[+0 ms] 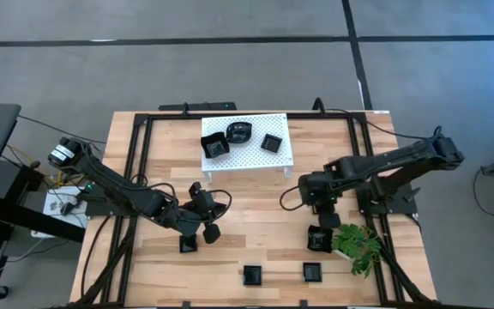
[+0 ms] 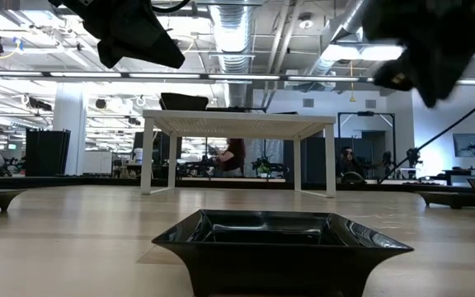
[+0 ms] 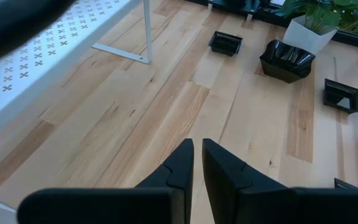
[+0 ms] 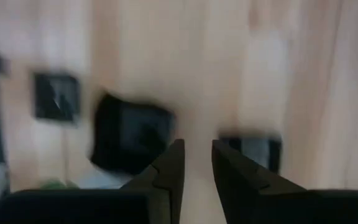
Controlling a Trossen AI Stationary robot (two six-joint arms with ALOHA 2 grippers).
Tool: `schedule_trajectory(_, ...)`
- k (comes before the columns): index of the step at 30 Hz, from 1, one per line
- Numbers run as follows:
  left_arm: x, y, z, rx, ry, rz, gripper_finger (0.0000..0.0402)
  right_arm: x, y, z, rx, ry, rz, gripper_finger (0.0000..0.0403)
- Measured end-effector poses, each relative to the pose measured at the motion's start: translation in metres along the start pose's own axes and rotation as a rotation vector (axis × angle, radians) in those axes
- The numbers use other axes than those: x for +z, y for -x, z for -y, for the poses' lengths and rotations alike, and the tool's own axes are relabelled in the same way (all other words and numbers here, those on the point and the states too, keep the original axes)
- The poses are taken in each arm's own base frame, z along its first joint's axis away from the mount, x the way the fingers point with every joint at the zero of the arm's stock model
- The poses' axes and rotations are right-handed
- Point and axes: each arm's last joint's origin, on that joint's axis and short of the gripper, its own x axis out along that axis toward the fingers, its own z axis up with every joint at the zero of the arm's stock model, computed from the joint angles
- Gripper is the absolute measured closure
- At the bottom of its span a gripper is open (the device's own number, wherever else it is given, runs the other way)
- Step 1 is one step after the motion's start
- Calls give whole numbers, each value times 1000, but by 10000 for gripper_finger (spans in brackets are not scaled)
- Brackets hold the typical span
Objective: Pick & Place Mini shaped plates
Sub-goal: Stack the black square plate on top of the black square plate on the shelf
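Several small glossy black mini shaped plates are in view. Three sit on the white perforated rack point(image 1: 247, 142); others lie on the wooden table, such as one plate point(image 1: 188, 244), one plate point(image 1: 252, 275) and one plate point(image 1: 312, 272). A deeper plate point(image 1: 318, 239) rests beside the plant pot. My right gripper point(image 1: 316, 202) hangs above the table just far of that deeper plate point(image 4: 132, 140), pointing steeply down, its fingers point(image 4: 176, 162) slightly apart and bare. My left gripper point(image 1: 211, 219) hovers left of centre, slanting down toward the table's right side, shut point(image 3: 197, 149) and holding nothing.
A green plant point(image 1: 358, 245) in a white pot stands at the near right, close to my right arm. The rack point(image 2: 237, 124) stands on legs at the far middle. A black frame point(image 1: 135, 172) runs along the table's sides. One plate point(image 2: 279, 247) sits right before the low camera.
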Motion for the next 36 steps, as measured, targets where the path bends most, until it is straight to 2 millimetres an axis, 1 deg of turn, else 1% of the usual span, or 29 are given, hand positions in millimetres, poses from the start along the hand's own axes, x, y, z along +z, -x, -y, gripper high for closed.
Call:
schedule_trajectory(2, 0, 0, 0, 0, 0, 0, 366, -7, -2, 3, -63, -36, -95, 317)
schedule_trajectory(5, 0, 0, 0, 0, -8, 0, 366, -14, -2, 6, -137, -54, -162, 298)
schedule_trajectory(11, 0, 0, 0, 0, -9, 0, 366, -20, 0, 8, -177, -59, -147, 251)
schedule_trajectory(13, 0, 0, 0, 0, -9, 0, 366, -27, -6, 10, -190, -54, -138, 238)
schedule_trajectory(17, 0, 0, 0, 0, -9, 0, 366, -48, -28, 19, -180, -25, -106, 223)
schedule_trajectory(20, 0, 0, 0, 0, -9, 0, 366, -56, -39, 27, -185, -96, -97, 221)
schedule_trajectory(23, 0, 0, 0, 0, -9, 0, 366, -56, -42, 34, -195, -158, -107, 226)
schedule_trajectory(31, 0, 0, 0, -1, -7, 1, 366, -41, -51, 55, -153, -276, -53, 245)
schedule_trajectory(36, 0, 0, 0, -1, -6, 2, 366, -38, -65, 65, -159, -314, -125, 250)
